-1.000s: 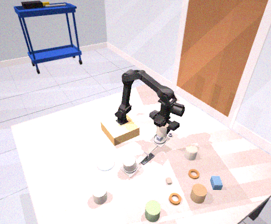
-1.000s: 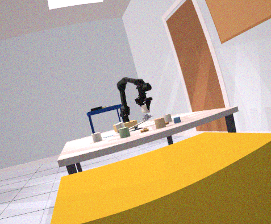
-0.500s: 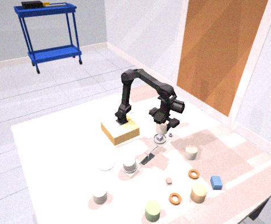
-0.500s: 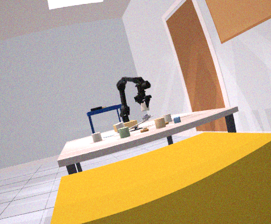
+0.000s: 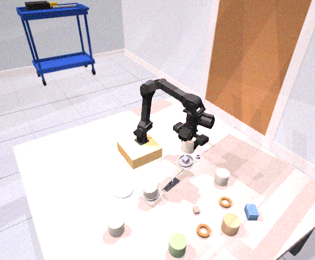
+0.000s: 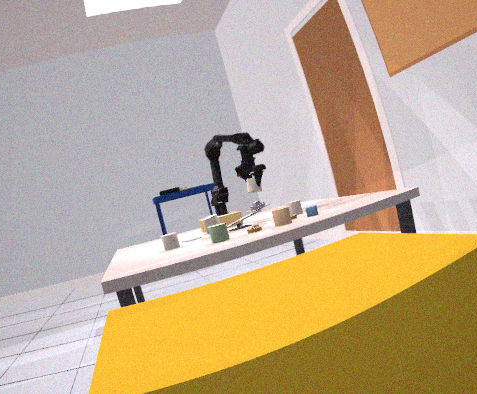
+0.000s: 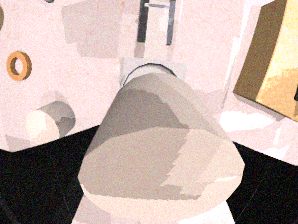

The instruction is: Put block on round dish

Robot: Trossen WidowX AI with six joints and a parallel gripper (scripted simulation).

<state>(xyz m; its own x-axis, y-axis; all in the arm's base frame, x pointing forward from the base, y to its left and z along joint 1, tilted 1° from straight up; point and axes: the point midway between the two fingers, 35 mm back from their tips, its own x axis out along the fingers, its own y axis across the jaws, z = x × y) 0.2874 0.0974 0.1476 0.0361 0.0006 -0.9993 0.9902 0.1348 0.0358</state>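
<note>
- Gripping the lifted cup (image 5: pixel 187 146) in the end effector (image 5: pixel 189 142), holding it clear above the far end of the balance (image 5: pixel 173 179).
- Leaving the small grey block (image 5: pixel 185 160) exposed on that end's pad.
- Keeping the other cup (image 5: pixel 150 190) seated on the near end, just beside the round dish (image 5: pixel 123 192).
- Crowding the surface (image 5: pixel 67 185) nearby: cylinders, two orange rings (image 5: pixel 225 201), a blue block (image 5: pixel 251 212).
- Showing no readable writing anywhere.

We find no legible text, label, brand, number or sign on any surface or object in the top, exterior or wrist views.
</note>
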